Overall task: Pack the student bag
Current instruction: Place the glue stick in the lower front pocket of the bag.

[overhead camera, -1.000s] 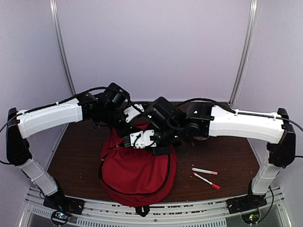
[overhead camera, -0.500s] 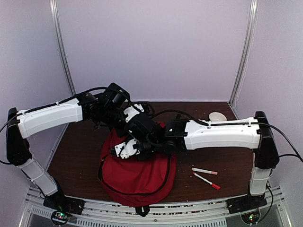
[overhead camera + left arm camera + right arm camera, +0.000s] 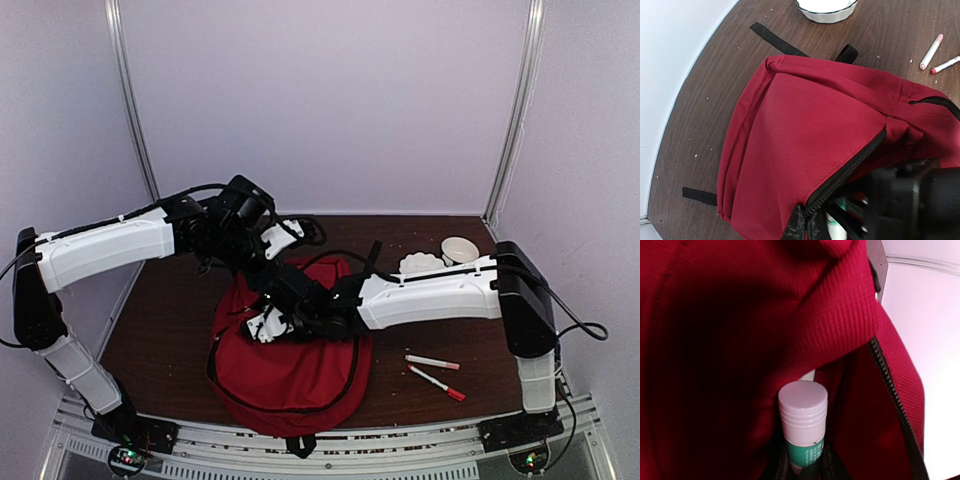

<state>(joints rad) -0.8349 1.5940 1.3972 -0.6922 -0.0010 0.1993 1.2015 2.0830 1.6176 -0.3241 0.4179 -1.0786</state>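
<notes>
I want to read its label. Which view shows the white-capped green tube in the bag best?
The right wrist view: the white-capped tube sits central, ribbed cap and green label clear, inside the student bag. The left wrist view catches only a blurred sliver through the zipper opening. The top view hides it.

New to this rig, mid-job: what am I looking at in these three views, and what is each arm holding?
Two white robot arms, each ending in a two-finger tool. The wide picture looks down from above and behind; the other two come from wrist cameras. On the brown wooden table lie a red fabric backpack, two white markers and two white bowls. The left tool seems to pinch the zip edge open; the right tool, inside the opening, holds a white-capped stick with a green label.
</notes>
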